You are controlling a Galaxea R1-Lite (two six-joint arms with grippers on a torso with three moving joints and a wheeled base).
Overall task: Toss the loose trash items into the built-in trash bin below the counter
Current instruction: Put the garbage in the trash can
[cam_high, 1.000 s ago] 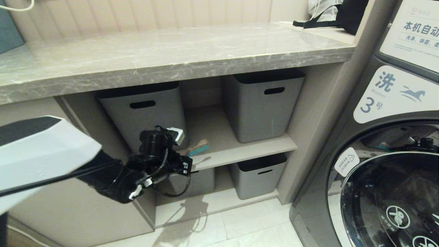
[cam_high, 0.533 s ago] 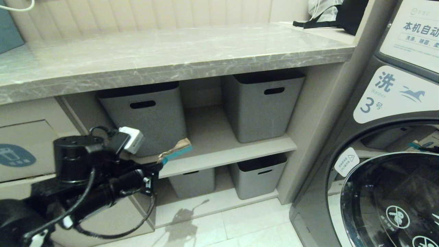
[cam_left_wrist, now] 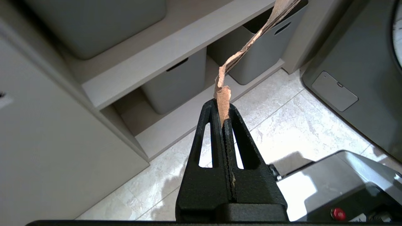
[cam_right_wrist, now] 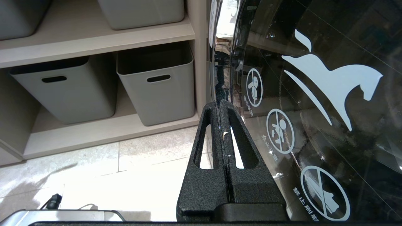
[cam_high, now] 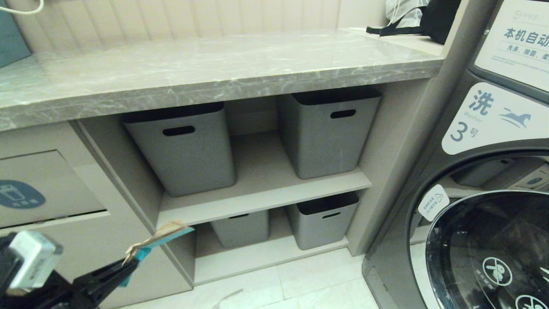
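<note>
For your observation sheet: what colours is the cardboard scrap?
The cardboard scrap is brown on one face, turquoise-blue on the other; head view shows it best.

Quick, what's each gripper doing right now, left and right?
Left gripper: shut on a cardboard scrap, low beside the trash bin flap.
Right gripper: shut, empty, parked near the washer door.

Surface [cam_high: 206, 68]: grey veined slab; dark bag [cam_high: 422, 17] at far right end. Middle shelf [cam_high: 266, 189]: two grey tubs, left [cam_high: 182, 148], right [cam_high: 328, 131], standing apart. Bottom shelf [cam_high: 257, 257]: two smaller grey tubs [cam_high: 321, 221] side by side. Tiled floor [cam_high: 317, 279] below.
</note>
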